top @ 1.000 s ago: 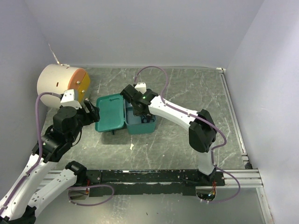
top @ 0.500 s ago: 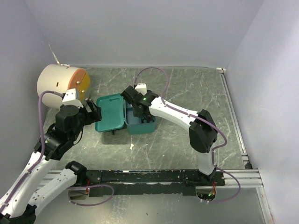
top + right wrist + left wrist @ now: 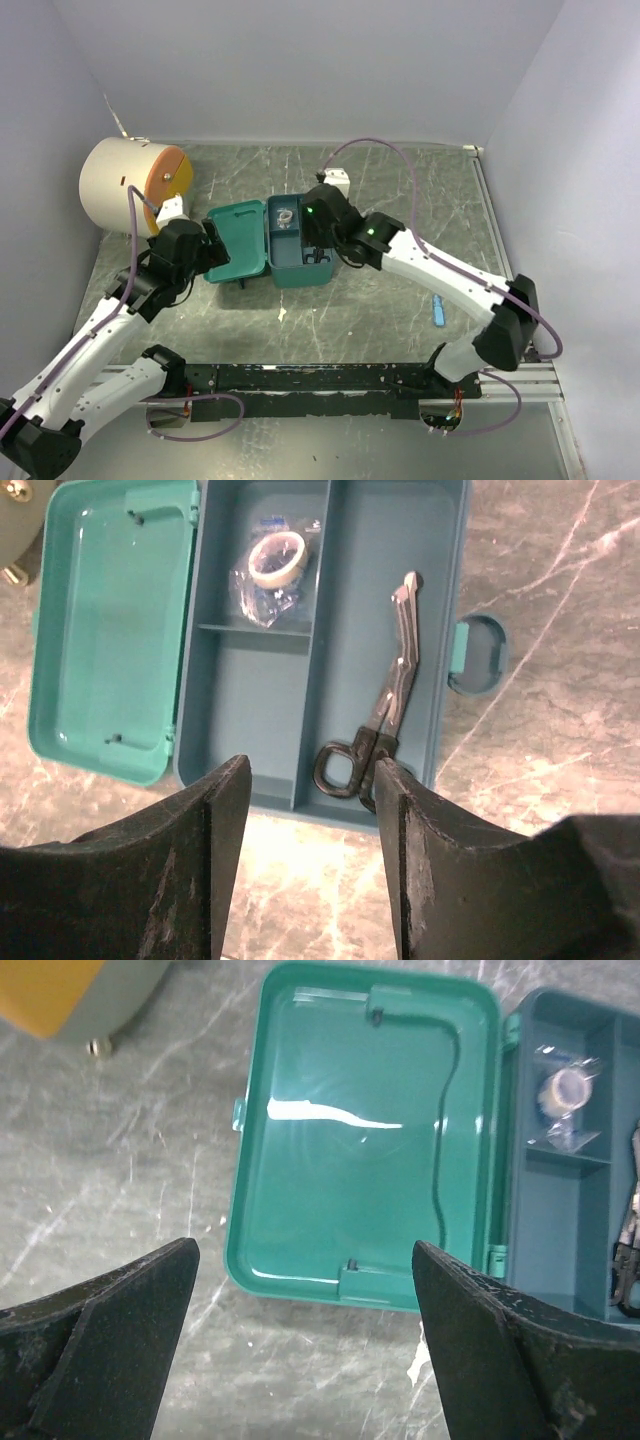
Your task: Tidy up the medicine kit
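The medicine kit (image 3: 240, 245) lies open on the table, its light teal lid (image 3: 360, 1140) folded out to the left. In its darker divided base (image 3: 255, 705) lie a bagged roll of tape (image 3: 275, 565) and black-handled scissors (image 3: 385, 715). My right gripper (image 3: 312, 770) hangs open and empty above the base's near edge (image 3: 318, 228), touching nothing. At the lid's near left edge my left gripper (image 3: 305, 1260) stands wide open, with nothing between its fingers (image 3: 215, 255).
A big cream cylinder with an orange face (image 3: 130, 185) stands at the back left, close behind the left arm. A small blue item (image 3: 438, 310) lies on the table to the right. The kit's latch tab (image 3: 478, 655) sticks out on its right side.
My right gripper has opened and drawn up and back to the right from the base, where the scissors now show. My left gripper has opened wider and moved closer to the lid.
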Motion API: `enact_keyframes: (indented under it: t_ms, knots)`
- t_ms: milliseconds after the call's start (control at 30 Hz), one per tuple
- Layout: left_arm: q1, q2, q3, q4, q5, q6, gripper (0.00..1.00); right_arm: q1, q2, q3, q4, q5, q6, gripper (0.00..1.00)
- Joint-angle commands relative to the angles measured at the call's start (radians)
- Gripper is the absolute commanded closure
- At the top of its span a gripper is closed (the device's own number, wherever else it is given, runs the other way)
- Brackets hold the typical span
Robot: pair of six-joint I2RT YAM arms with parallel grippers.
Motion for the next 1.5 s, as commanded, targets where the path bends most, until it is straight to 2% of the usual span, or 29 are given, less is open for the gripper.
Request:
enact_keyframes:
  t_ms: [0, 267, 567, 767, 867, 967, 1100, 1200, 1367, 1467]
  knots:
    - [-0.002, -0.019, -0.089, 0.006, -0.014, -0.15, 0.0, -0.009, -0.09, -0.143, 0.101, -0.008, -0.025, 0.47]
    - [0.015, -0.166, -0.296, 0.136, -0.011, -0.255, 0.01, -0.032, -0.237, -0.326, 0.131, -0.009, -0.01, 0.47]
    - [0.131, -0.103, -0.381, 0.356, 0.19, -0.232, 0.01, -0.044, -0.3, -0.353, 0.106, 0.004, -0.037, 0.47]
    - [0.254, -0.029, -0.461, 0.526, 0.348, -0.246, 0.12, -0.052, -0.299, -0.355, 0.109, 0.001, -0.044, 0.47]
    - [0.281, -0.006, -0.532, 0.678, 0.434, -0.271, 0.16, -0.054, -0.292, -0.348, 0.097, 0.013, -0.048, 0.47]
    - [0.286, 0.007, -0.562, 0.749, 0.465, -0.288, 0.19, -0.065, -0.297, -0.349, 0.093, 0.021, -0.047, 0.47]
    - [0.294, -0.035, -0.584, 0.773, 0.481, -0.295, 0.25, -0.094, -0.305, -0.364, 0.105, 0.012, -0.029, 0.48]
    - [0.295, -0.11, -0.574, 0.729, 0.464, -0.273, 0.29, -0.13, -0.307, -0.382, 0.114, -0.008, -0.002, 0.48]
    - [0.295, -0.224, -0.508, 0.616, 0.457, -0.203, 0.3, -0.191, -0.331, -0.439, 0.172, -0.081, 0.021, 0.49]
    - [0.295, -0.235, -0.462, 0.574, 0.48, -0.171, 0.29, -0.209, -0.33, -0.45, 0.187, -0.1, 0.025, 0.49]
